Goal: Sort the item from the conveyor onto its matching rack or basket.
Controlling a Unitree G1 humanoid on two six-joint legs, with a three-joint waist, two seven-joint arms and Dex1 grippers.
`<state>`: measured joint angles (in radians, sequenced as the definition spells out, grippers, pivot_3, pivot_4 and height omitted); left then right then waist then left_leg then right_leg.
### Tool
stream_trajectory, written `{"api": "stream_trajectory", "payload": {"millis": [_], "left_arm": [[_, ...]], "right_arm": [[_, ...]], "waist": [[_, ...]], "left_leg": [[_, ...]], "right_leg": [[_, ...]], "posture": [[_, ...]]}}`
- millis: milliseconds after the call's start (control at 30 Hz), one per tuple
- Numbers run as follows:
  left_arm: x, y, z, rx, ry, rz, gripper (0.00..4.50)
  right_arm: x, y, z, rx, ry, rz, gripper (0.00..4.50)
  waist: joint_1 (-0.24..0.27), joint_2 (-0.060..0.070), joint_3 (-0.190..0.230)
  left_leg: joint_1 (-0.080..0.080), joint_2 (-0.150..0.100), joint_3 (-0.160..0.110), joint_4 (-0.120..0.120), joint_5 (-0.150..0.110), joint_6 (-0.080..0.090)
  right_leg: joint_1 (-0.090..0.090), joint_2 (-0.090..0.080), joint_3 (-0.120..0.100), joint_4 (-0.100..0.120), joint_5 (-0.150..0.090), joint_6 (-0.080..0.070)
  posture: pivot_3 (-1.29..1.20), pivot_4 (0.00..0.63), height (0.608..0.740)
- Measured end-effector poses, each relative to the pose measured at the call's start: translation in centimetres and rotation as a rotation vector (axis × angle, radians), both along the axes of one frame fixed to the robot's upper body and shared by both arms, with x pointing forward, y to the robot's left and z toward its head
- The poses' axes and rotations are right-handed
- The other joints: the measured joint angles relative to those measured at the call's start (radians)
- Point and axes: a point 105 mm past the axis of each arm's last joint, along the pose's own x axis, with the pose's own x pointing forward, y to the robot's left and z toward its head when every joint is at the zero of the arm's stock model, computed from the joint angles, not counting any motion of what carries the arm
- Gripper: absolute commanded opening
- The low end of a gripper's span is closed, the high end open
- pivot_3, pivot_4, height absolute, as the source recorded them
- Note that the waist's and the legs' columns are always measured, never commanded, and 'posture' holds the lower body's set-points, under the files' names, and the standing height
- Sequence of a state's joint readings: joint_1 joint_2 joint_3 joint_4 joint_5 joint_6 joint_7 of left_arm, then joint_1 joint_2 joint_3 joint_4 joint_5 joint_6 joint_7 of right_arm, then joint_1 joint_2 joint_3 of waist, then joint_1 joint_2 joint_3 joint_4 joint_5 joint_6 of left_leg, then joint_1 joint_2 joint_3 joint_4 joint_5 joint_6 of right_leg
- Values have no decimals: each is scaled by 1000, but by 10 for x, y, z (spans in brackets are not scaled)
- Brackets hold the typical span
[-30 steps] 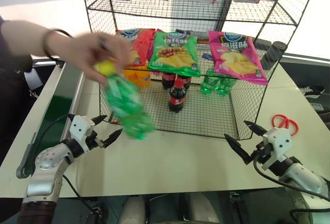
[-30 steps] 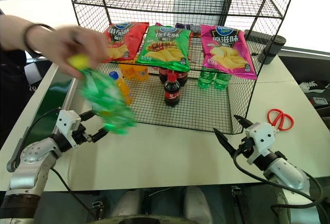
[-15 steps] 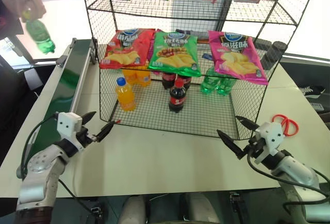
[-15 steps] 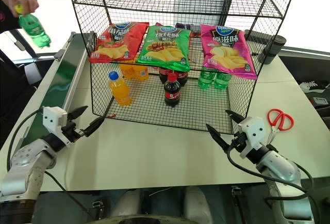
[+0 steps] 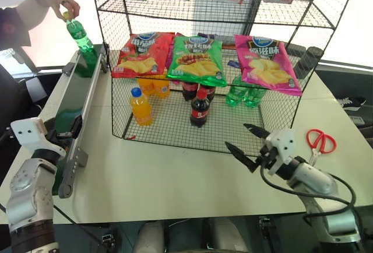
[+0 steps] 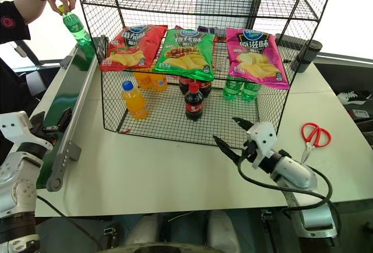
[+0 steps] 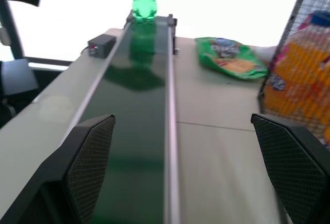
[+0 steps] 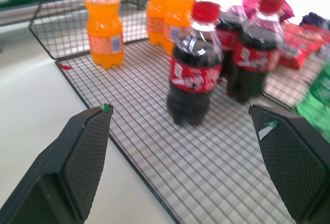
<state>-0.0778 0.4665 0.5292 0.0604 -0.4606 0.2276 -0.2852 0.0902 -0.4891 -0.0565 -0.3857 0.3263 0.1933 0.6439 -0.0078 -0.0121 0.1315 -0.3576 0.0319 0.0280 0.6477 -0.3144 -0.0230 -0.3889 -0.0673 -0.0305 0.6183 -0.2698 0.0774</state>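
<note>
Standing upright at the far end of the long dark green conveyor belt with grey metal side rails point(image 5: 74, 104), the small clear-green plastic soda bottle with a yellow screw cap point(image 5: 80, 36) is pinched at its cap by a person's hand point(image 5: 61, 1). Beside the belt, on the pale tabletop point(image 5: 175, 183), sits the large black wire-grid basket point(image 5: 175, 142), the base tier of a tall wire shelf unit. Inside it stand an orange-drink bottle with a blue cap point(image 5: 140, 106), a dark cola bottle with a red cap point(image 5: 199, 108) and, further back, two clear-green bottles point(image 5: 243, 93). Three crisp bags — red, green and pink point(image 5: 198, 59) — hang above them.

At the near end of the belt, the left gripper point(image 7: 183, 167) has its black fingers spread wide apart, with nothing between them; it looks along the belt toward the green bottle. The right gripper point(image 5: 245, 143) hovers just outside the basket's front wall, fingers likewise wide apart and empty. Red-handled scissors point(image 5: 320, 141) lie on the table at the robot's right.
</note>
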Motion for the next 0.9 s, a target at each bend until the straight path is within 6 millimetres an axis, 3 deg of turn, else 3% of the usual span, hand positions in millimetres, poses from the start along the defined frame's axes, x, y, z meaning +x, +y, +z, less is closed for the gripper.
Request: {"api": "stream_trajectory", "payload": {"millis": [300,667,900], "left_arm": [[8,12,1,80,17,82,4500],[14,22,2,96,-59,128,4500],[15,21,2,102,-73,132,4500]], "right_arm": [[3,22,-4,45,45,30,4401],[-30,83,6,145,84,314,4401],[-19,97,40,125,-33,413,4401]], "waist": [[-2,-2,-1],[-3,-3,-1],[-4,-3,-1]], "left_leg": [[0,0,0,0,0,0],[0,0,0,0,0,0],[-1,-1,0,-1,0,-1]], "right_leg": [[0,0,0,0,0,0],[-1,-3,0,0,0,0],[-3,-4,-1,0,0,0]], "posture": [[0,150,740],[0,150,740],[0,150,740]]}}
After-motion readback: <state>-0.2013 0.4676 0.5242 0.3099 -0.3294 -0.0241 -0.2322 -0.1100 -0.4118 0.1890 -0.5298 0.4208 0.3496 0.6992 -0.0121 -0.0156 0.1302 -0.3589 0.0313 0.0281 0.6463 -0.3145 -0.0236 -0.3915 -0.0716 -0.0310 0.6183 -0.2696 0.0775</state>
